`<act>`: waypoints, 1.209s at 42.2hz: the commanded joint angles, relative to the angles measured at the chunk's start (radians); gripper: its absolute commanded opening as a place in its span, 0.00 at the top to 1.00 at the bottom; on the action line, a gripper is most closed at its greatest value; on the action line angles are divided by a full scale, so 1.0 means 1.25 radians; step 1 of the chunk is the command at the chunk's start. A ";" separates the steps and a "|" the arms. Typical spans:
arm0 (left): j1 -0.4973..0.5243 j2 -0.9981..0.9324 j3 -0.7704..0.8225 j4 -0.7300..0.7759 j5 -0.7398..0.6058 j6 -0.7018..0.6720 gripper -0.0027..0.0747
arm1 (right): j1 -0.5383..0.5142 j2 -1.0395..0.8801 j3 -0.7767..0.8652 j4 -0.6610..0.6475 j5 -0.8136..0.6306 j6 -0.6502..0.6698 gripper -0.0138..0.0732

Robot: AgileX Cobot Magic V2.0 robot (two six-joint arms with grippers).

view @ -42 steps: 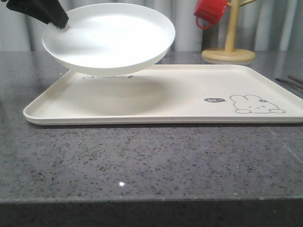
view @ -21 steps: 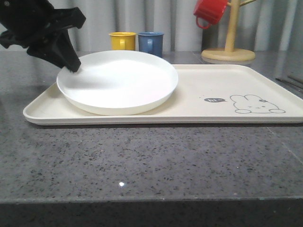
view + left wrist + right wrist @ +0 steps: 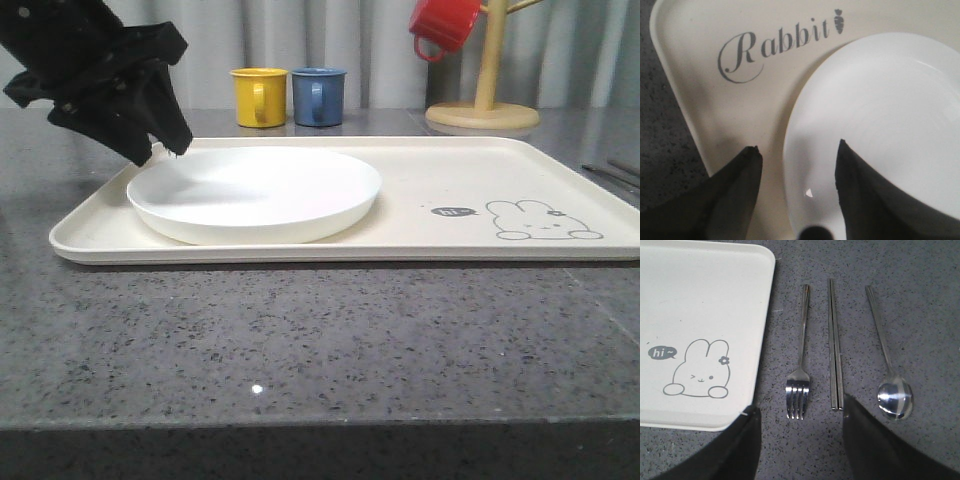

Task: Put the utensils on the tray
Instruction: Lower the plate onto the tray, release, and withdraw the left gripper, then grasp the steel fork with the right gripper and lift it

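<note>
You had bright, even light from above. The plate point(image 3: 255, 193) washed out nearly pure white, with a soft grey shadow from the left end effector point(image 3: 160, 150) across its left side. A small glint sat on the desk point(image 3: 257, 388) near you. In the left wrist view the dark fingers point(image 3: 730, 195) were blurred; in the right wrist view the spoon point(image 3: 895, 399) showed streaky glare.

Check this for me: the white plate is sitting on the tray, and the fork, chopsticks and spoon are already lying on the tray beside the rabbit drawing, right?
Not quite. The plate is on the tray, but the right wrist view shows the fork, chopsticks and spoon lying on the dark counter beside the tray.
</note>
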State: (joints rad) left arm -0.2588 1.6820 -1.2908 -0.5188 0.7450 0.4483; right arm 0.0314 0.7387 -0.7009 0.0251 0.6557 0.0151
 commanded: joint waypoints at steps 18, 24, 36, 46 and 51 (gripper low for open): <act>-0.245 -0.360 0.021 0.265 0.092 -0.101 0.49 | -0.006 0.000 -0.028 0.001 -0.054 0.001 0.38; -0.371 -0.465 0.123 0.475 0.117 -0.299 0.49 | -0.006 0.000 -0.028 0.001 -0.054 0.001 0.38; -0.445 -0.682 0.263 0.535 0.107 -0.391 0.49 | -0.006 0.000 -0.034 -0.014 -0.051 -0.004 0.38; -0.445 -0.745 0.273 0.535 0.106 -0.391 0.49 | -0.006 0.104 -0.164 -0.030 0.081 -0.012 0.38; -0.445 -0.741 0.273 0.535 0.106 -0.391 0.49 | -0.006 0.210 -0.253 -0.030 0.179 -0.012 0.38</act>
State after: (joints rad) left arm -0.8081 0.7540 -0.9261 0.1435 0.9405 -0.0256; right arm 0.0314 0.9286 -0.9237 0.0000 0.8466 0.0133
